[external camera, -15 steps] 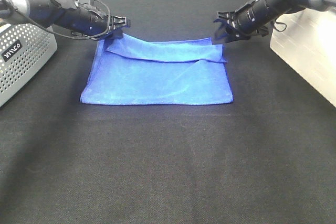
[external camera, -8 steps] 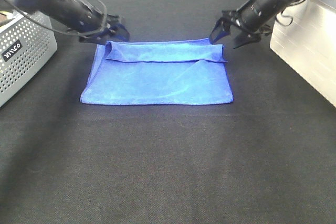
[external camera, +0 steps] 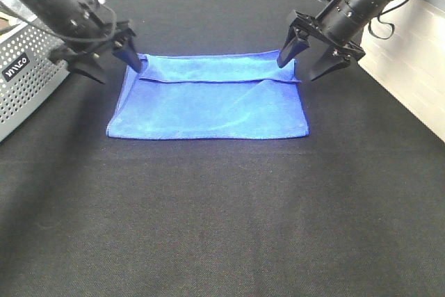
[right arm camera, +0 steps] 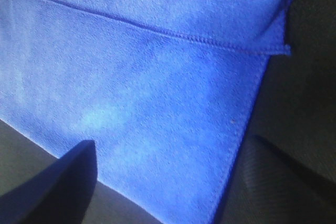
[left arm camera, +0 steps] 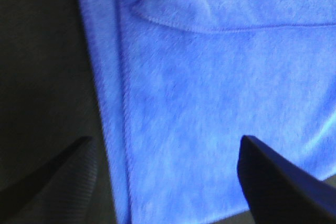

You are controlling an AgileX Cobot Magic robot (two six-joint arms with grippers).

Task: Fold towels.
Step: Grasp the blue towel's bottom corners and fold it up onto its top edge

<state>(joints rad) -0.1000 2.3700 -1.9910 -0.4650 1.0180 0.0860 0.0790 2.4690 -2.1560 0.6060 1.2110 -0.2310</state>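
The royal-blue towel point(external camera: 208, 99) lies flat on the black table, folded, with a narrow flap turned over along its far edge. My left gripper point(external camera: 111, 60) is open and empty just above the towel's far left corner. My right gripper point(external camera: 306, 57) is open and empty above the far right corner. The left wrist view shows the towel point(left arm camera: 210, 87) with its hemmed flap between the spread fingers point(left arm camera: 278, 187). The right wrist view shows the towel point(right arm camera: 147, 93), its stitched flap edge and corner, between the spread fingers point(right arm camera: 58, 182). No white tag shows.
A grey perforated basket point(external camera: 28, 74) stands at the left edge next to the left arm. A white box point(external camera: 410, 60) stands at the right edge behind the right arm. The black cloth table point(external camera: 222, 213) stretches in front of the towel.
Both grippers have let go of the towel's far edge and opened. The raised flap has dropped and now lies flat along the far edge.
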